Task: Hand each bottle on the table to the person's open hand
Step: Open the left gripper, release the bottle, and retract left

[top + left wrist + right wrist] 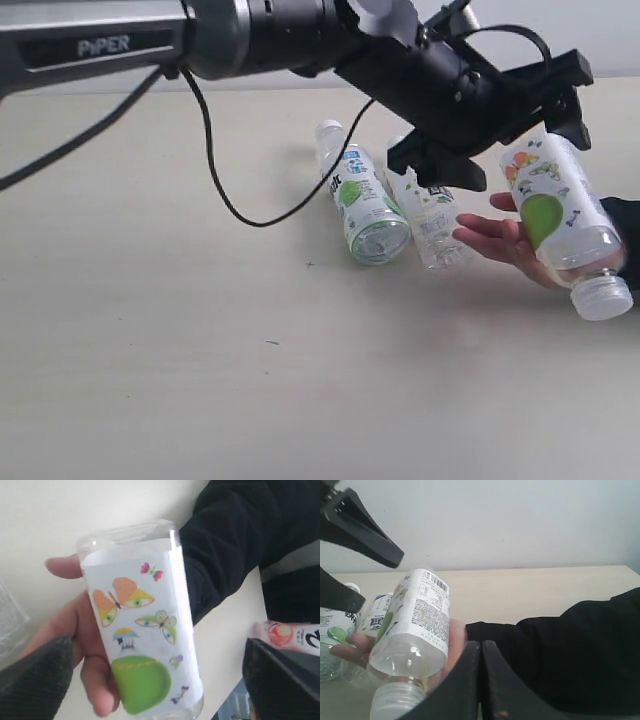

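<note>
Your left gripper (505, 150) stood spread and released. The squarish clear plastic bottle with the white apple label (555, 215) lay just below its jaws in the person's open hand (500, 240), tilted cap-down. Two clear green-labelled bottles (362, 205) lay just beside on the beige table (150, 350), nearer that arm. Your right gripper (481, 680) was clenched on nothing.

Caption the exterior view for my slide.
Left gripper open around the apple-label bottle in the person's hand; two bottles on the table.
</note>
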